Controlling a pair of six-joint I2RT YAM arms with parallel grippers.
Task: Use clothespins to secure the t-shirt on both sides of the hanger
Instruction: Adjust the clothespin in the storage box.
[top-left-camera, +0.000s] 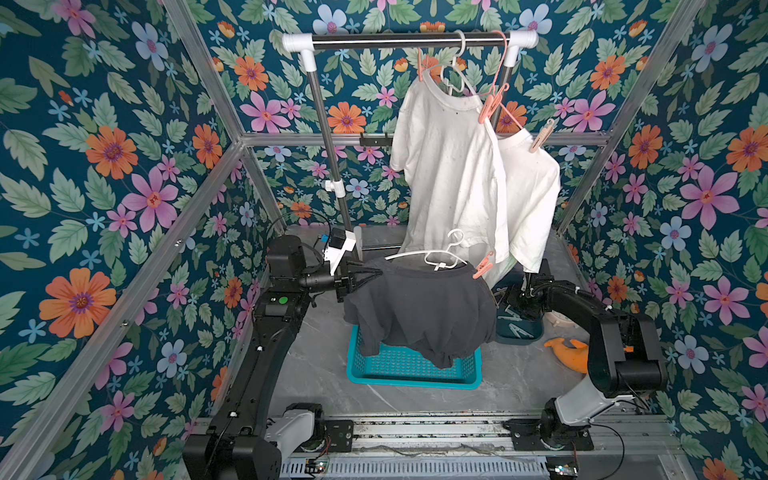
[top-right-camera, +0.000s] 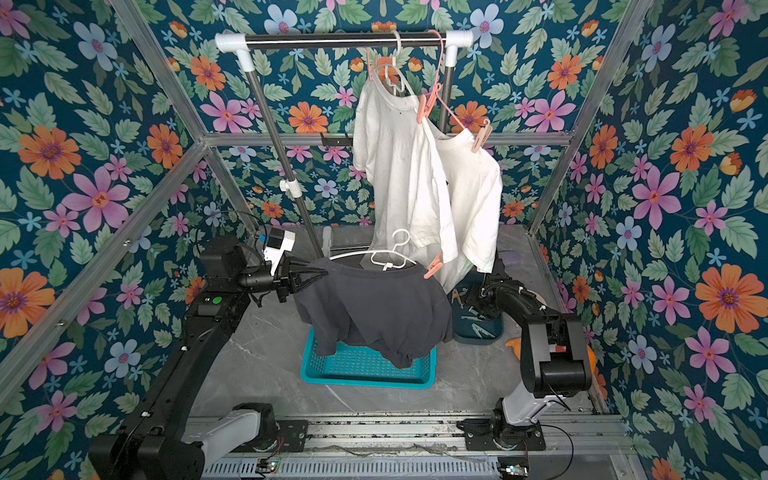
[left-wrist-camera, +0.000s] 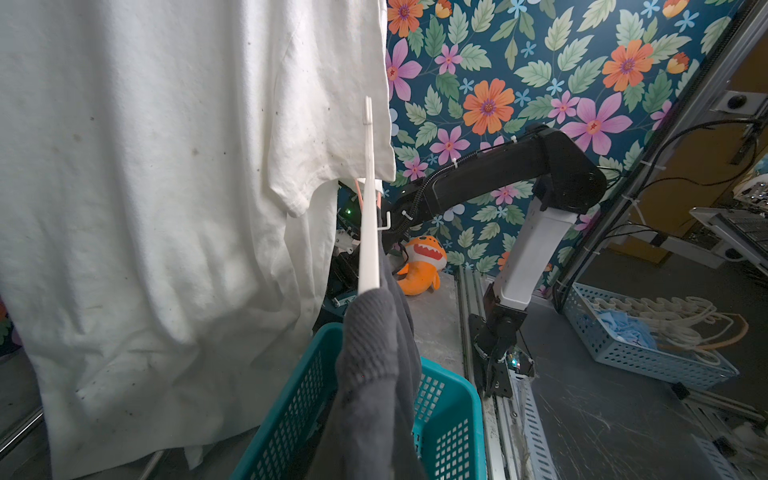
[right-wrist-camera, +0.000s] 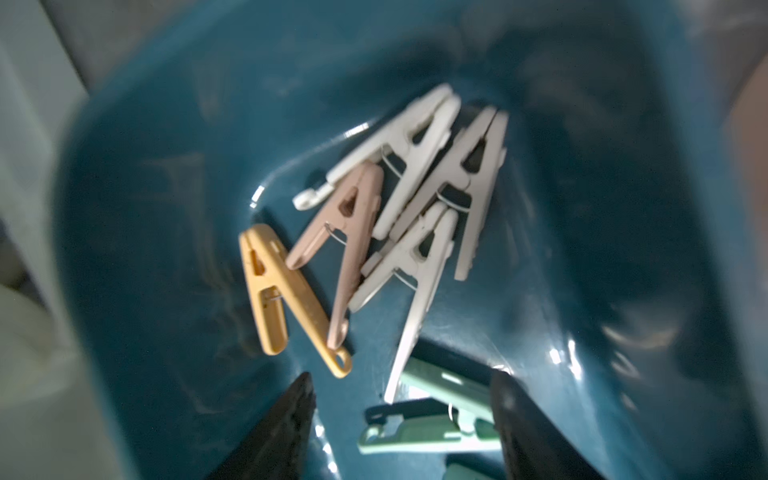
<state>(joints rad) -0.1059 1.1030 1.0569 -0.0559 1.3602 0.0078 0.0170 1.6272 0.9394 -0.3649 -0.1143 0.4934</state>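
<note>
Your right hand (right-wrist-camera: 401, 376) hangs spread over the loose clothespins (right-wrist-camera: 428, 141) and holds nothing. They lie in a heap of pale, pinkish-beige and yellow pegs on the floor of a dark blue tray (right-wrist-camera: 166, 208). A green clothespin (right-wrist-camera: 432, 434) lies between the two fingertips, though the blur hides whether either finger touches it. One salmon clothespin (top-left-camera: 483, 266) is already clipped on the t-shirt (top-left-camera: 419, 307) at the shoulder nearer your right arm. Your left hand (top-left-camera: 376, 275) is pressed together on the opposite shoulder, pinching the dark grey cloth where it covers the end of the white hanger (left-wrist-camera: 368, 249). Shirt and hanger hang in the air above a teal basket (top-left-camera: 415, 370) on the grey bench (top-left-camera: 307, 357). You will find the tray on the bench just beside the basket, on your right arm's side, with an orange plush toy (top-left-camera: 567, 351) lying near it. Behind, two white t-shirts (top-left-camera: 449, 166) hang from a rail (top-left-camera: 395, 40) with pegs clipped at their shoulders.
</note>
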